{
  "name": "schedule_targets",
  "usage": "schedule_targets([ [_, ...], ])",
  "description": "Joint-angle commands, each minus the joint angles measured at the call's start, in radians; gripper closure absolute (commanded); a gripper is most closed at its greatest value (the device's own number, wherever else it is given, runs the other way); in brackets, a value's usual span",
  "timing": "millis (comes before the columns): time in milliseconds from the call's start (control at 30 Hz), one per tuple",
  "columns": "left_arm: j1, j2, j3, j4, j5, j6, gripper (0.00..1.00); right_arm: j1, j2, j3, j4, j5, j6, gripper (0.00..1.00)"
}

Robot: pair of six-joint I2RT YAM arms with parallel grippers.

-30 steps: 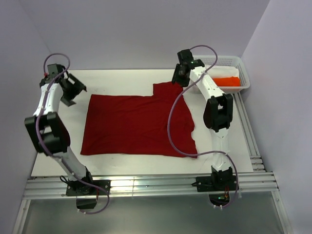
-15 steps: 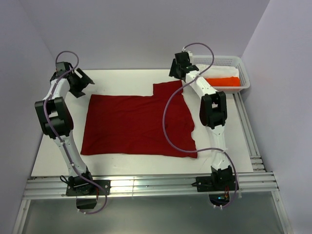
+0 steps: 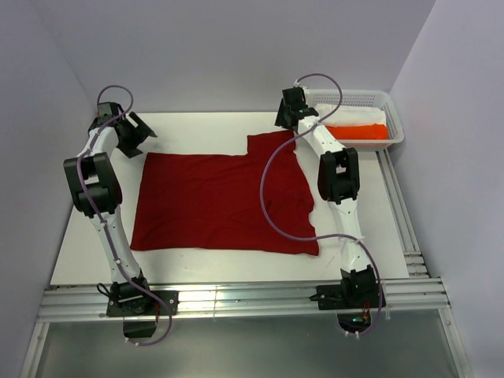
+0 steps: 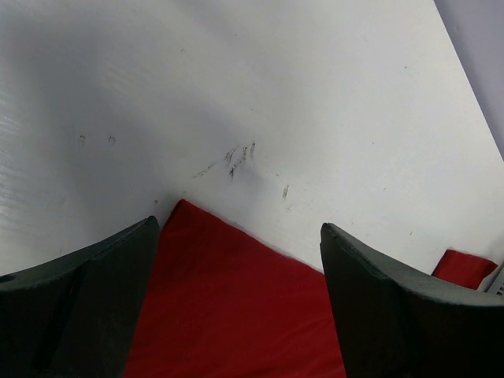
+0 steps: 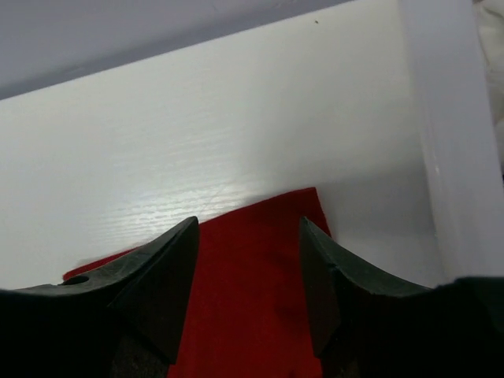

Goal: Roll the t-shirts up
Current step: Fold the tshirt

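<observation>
Left tool (image 4: 240, 228): gapes wide, holds nothing, hovers over shirt (image 3: 220, 201) corner at 10 o'clock. Right tool (image 5: 248, 224): parted, grips nothing, hovers over 1 o'clock corner.

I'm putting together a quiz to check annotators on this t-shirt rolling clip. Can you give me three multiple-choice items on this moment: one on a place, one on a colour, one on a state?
1. Where does the white basket stand?
A. At the far right of the table
B. At its near left edge
C. At its middle

2. What colour is the bundle in the basket?
A. Blue
B. Orange
C. Green

3. How does the dark red t-shirt lie?
A. Rolled into a tube
B. Hanging from a claw
C. Spread flat on the table

Answers:
1 A: it sits by the far right corner.
2 B: bright orange shows inside the white walls.
3 C: its whole outline lies open, with no roll begun.
</observation>
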Motion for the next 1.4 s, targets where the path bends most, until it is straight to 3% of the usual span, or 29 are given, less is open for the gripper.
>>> schedule_targets([
  [0,-0.009,0.003,0.049,0.025,0.018,0.017,0.11,-0.024,0.024,0.064,-0.066,0.017,0.029,0.41],
  [400,-0.015,0.053,0.102,0.010,0.014,0.023,0.11,-0.075,0.103,0.207,-0.189,-0.018,0.114,0.44],
  [600,-0.015,0.076,0.144,-0.004,0.021,0.020,0.11,-0.104,0.106,0.201,-0.229,-0.061,0.196,0.50],
  [733,-0.015,0.084,0.158,-0.003,0.025,0.014,0.11,-0.135,0.088,0.111,-0.218,-0.117,0.287,0.51],
  [933,-0.019,0.100,0.181,-0.015,0.031,0.012,0.11,-0.141,0.117,0.163,-0.250,-0.113,0.298,0.51],
  [1100,-0.024,0.101,0.190,-0.026,0.011,0.031,0.11,-0.132,0.112,0.167,-0.281,-0.069,0.249,0.45],
  [1200,-0.029,0.127,0.214,-0.064,-0.021,0.032,0.11,-0.115,0.144,0.259,-0.321,-0.047,0.188,0.45],
  [1367,-0.029,0.162,0.233,-0.092,-0.022,0.020,0.14,-0.026,0.027,0.100,-0.221,0.072,0.037,0.41],
])
